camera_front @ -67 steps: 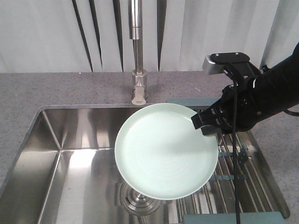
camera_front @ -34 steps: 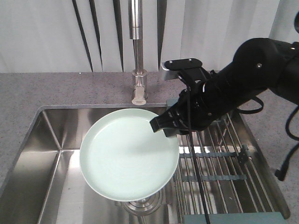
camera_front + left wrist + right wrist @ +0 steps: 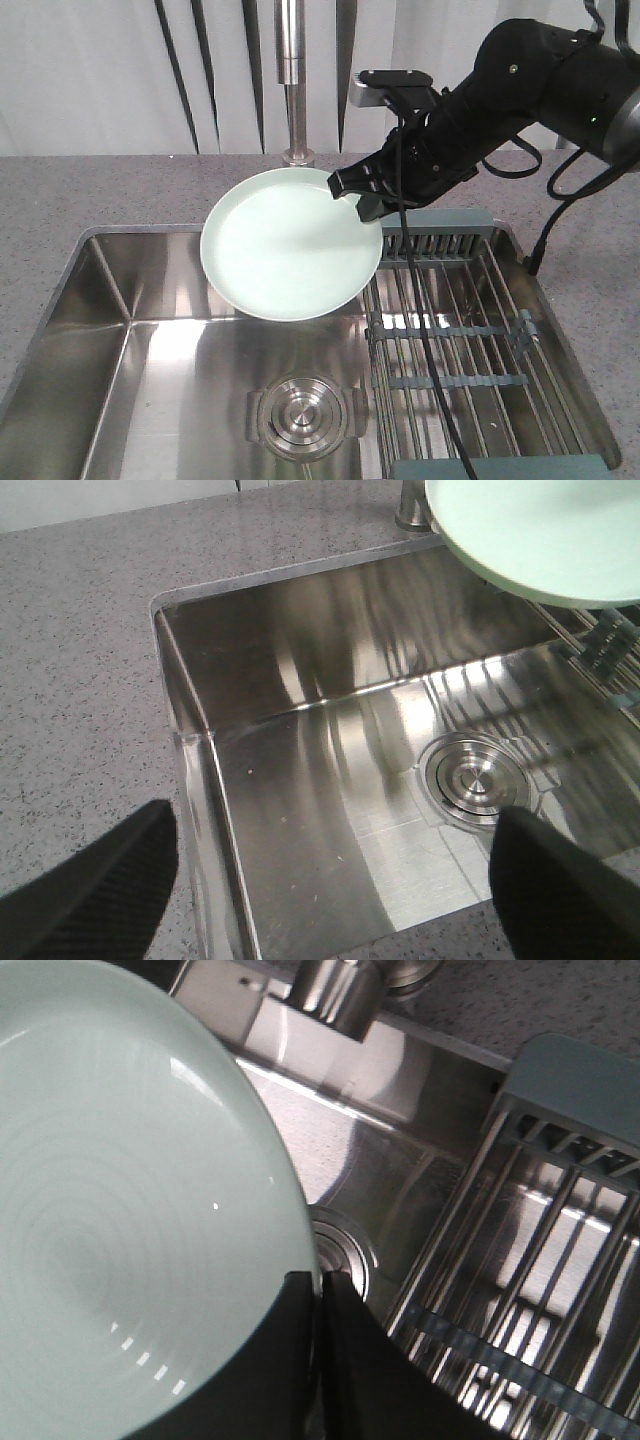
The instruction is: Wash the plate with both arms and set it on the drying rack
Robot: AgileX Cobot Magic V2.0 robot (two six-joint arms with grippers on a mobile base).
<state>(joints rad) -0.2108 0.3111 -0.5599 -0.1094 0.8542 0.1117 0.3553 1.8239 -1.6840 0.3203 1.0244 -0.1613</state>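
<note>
A: Whereabouts of the plate (image 3: pixel 290 245)?
B: Up off the basin, tilted, over the back edge of the sink (image 3: pixel 110 290). Just in front of the faucet (image 3: pixel 291 60), hiding its base. Near the back left corner of the drying rack (image 3: pixel 450 330), not resting on it.
A: Held how?
B: Pinched at the right-hand rim by the right gripper (image 3: pixel 358 200). Black fingers (image 3: pixel 350 1380) closed tight on the raised edge, one on each face, barely a slit between them in the wrist view.
A: And the left gripper (image 3: pixel 335 830)?
B: Spread wide, gripping nothing. Two blurred black fingertips (image 3: pixel 90 890) at the lower corners of its own view, above the front left part of the sink.
A: Look of the plate?
B: Round, pale mint green, glossy, with a low raised rim. Faint concentric rings toward the centre, small specks of glare.
A: Sink?
B: Brushed steel, rectangular, sharp folded corners, streaky reflections. Round steel drain strainer (image 3: pixel 302 412) with ringed ridges near the front middle of the basin floor.
A: Rack?
B: Parallel steel rods filling the right side of the sink. Grey-blue plastic end pieces at back and front, the back one slotted, with thin grey-blue cross strips over the rods.
A: Surroundings?
B: Speckled grey, stone-like countertop (image 3: pixel 100 190) around the sink. Thin black cable (image 3: pixel 420 330) hanging from the arm (image 3: pixel 540 80) across the rack.
</note>
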